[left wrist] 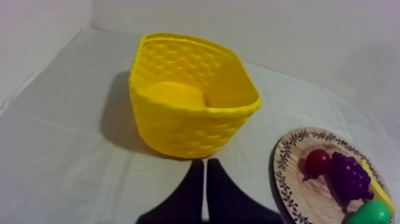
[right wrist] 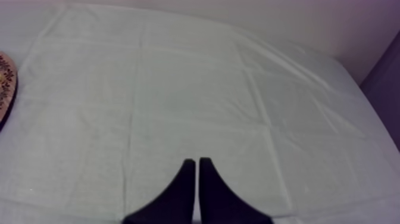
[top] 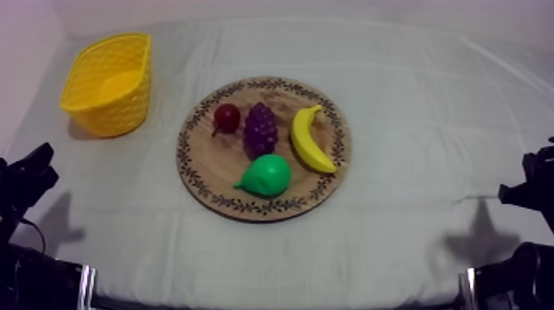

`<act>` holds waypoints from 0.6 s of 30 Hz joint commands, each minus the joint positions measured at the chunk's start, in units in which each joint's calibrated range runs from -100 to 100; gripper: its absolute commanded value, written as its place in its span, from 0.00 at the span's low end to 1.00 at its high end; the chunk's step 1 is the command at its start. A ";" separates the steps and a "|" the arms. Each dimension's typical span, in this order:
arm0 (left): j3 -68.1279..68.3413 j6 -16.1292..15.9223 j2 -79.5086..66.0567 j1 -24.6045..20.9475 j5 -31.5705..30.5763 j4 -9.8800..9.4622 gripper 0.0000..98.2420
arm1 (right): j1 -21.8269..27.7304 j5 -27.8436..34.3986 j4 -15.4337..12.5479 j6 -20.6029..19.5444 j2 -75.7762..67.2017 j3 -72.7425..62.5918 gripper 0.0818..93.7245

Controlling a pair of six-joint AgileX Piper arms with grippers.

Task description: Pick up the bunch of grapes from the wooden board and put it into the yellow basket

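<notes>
Grapes [top: 260,129] lie at the middle of your wooden board [top: 206,169], between the small red fruit [top: 227,118] and the banana [top: 311,138], the pear [top: 266,175] just beside them. The yellow basket [top: 107,82] stands apart at the left of the bench [top: 412,99]. Your left tool [left wrist: 205,162], pressed together, faces that basket; your right tool [right wrist: 196,161], also pressed together, faces bare bench.

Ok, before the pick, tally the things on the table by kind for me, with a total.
bunch of grapes: 1
banana: 1
pear: 1
small red fruit: 1
wooden board: 1
yellow basket: 1
Total: 6
</notes>
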 commanded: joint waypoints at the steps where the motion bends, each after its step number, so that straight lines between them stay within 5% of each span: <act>1: 0.03 0.06 0.00 -0.01 -0.04 -0.02 0.00 | -0.03 -0.04 -0.01 0.01 -0.02 -0.05 0.00; 10: 0.03 -0.06 0.00 0.30 -0.09 -0.02 0.00 | -0.03 -0.04 -0.01 0.01 -0.02 -0.05 0.00; 18: 0.03 0.04 0.00 7.82 -0.12 -0.02 0.00 | -0.03 -0.04 -0.01 -0.01 -0.02 -0.05 0.00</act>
